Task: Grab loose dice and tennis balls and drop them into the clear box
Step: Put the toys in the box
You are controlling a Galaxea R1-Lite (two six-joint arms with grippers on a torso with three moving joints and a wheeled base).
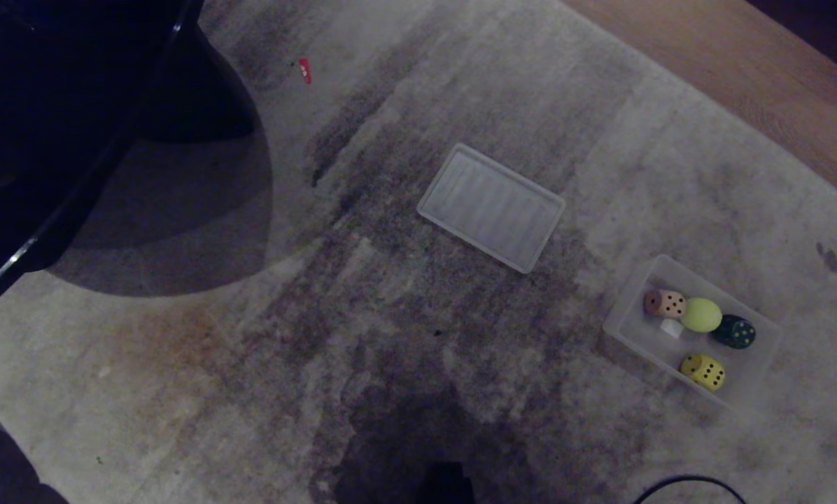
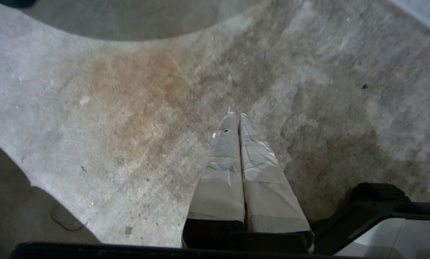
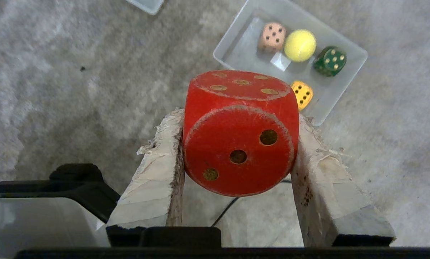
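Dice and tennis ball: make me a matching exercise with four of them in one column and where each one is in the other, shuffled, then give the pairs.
Things:
1. red die
2. yellow die
3. tennis ball
4. beige die

Places:
A. in the clear box, between the beige die and the dark green die
B. clamped in the right gripper, above the carpet
C. in the clear box, at the end nearest the ribbed panel
D. in the clear box, alone by the near wall

Pairs: 1-B, 2-D, 3-A, 4-C
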